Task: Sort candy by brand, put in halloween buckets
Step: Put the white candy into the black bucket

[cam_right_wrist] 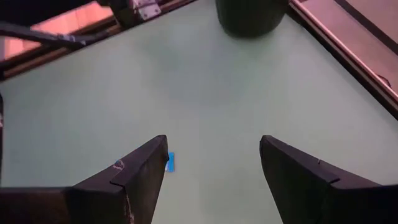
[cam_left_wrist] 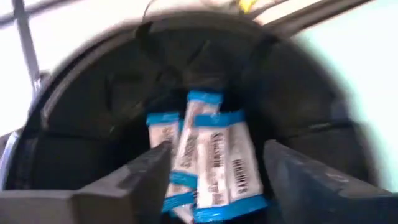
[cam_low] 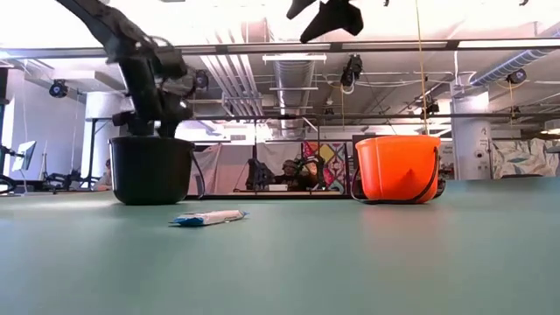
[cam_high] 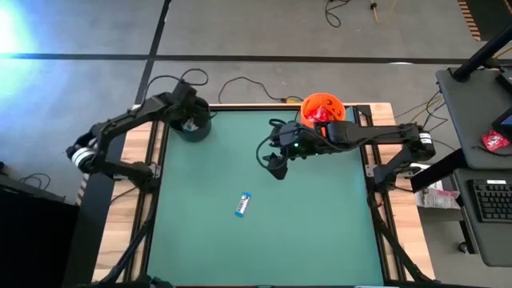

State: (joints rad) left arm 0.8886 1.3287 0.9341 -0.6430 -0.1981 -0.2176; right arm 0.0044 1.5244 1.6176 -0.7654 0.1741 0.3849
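One white-and-blue candy bar (cam_high: 243, 205) lies flat on the green table, also low in the low view (cam_low: 208, 217); its blue end peeks out beside a finger in the right wrist view (cam_right_wrist: 171, 161). The black bucket (cam_high: 193, 126) stands at the far left, and the left wrist view shows several white-and-blue bars (cam_left_wrist: 211, 163) lying in it. My left gripper (cam_left_wrist: 214, 165) hovers open just above that bucket's mouth. The orange bucket (cam_high: 322, 110) at the far right holds red packets (cam_high: 321, 114). My right gripper (cam_right_wrist: 213, 152) is open, in the air over the table's middle, above and right of the lone bar.
Wooden rails (cam_high: 152, 152) frame the green table (cam_high: 320, 232) on both sides. The black bucket's thin handle (cam_low: 199, 179) hangs at its side. A desk with a keyboard (cam_high: 490, 200) stands off the table to the right. Cables (cam_high: 240, 84) lie on the floor behind.
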